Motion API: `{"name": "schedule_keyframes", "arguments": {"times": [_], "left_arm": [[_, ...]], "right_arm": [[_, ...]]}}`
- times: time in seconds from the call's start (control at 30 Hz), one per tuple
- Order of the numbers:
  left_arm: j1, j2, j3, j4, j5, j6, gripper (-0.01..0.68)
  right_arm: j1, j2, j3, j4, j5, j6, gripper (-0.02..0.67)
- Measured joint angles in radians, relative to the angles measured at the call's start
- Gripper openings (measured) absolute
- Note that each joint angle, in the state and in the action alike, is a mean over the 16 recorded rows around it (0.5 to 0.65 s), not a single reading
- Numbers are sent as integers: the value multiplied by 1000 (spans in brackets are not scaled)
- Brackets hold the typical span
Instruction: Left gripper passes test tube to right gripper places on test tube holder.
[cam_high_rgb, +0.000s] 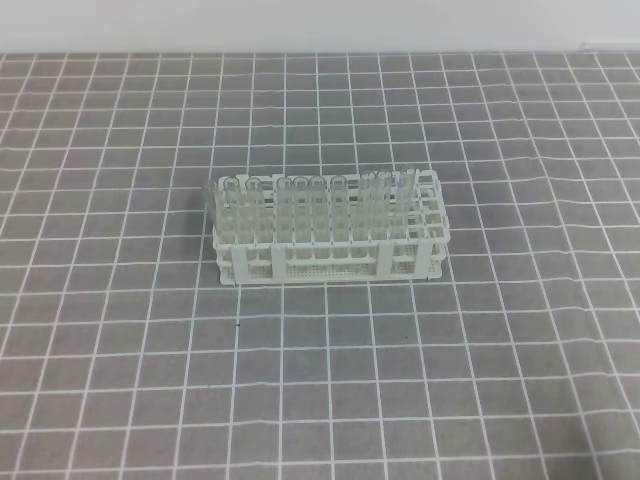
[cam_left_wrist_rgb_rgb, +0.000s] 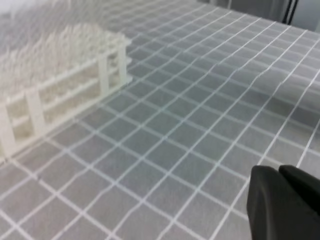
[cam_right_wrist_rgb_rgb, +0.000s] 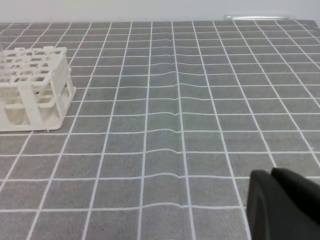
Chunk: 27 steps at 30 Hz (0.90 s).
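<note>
The white test tube holder (cam_high_rgb: 330, 266) stands mid-table with several clear test tubes (cam_high_rgb: 290, 205) upright in its left and middle holes; its right end holes look empty. No gripper shows in the exterior view. In the left wrist view the holder (cam_left_wrist_rgb_rgb: 107, 65) is at the upper left, blurred, and my left gripper (cam_left_wrist_rgb_rgb: 278, 173) shows only as black tips pressed together at the bottom right, holding nothing. In the right wrist view the holder (cam_right_wrist_rgb_rgb: 57, 85) is at the left and my right gripper (cam_right_wrist_rgb_rgb: 273, 174) looks the same, tips together and empty.
A grey cloth with a white grid (cam_high_rgb: 320, 380) covers the table, with a wrinkle (cam_right_wrist_rgb_rgb: 176, 95) running down its middle. A slender pale see-through thing (cam_right_wrist_rgb_rgb: 252, 17) lies at the cloth's far right edge; too small to identify.
</note>
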Motion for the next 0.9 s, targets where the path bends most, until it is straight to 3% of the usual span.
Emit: {"name": "schedule_keyframes", "arguments": {"times": [0.23,0.57,0.73,0.9], "left_arm": [[0,1,6,-247,-36,304,-2],[38,-7,10,-334,-88,462,-2],[178,-34,11,-319,-99,463,-2],[410,-101,13,-321,-63,436,-2]], "right_arm": [[0,0,0,0,0,0,-13],[0,0,0,0,0,0,-13],[0,0,0,0,0,0,-13],[0,0,0,0,0,0,-13]]}}
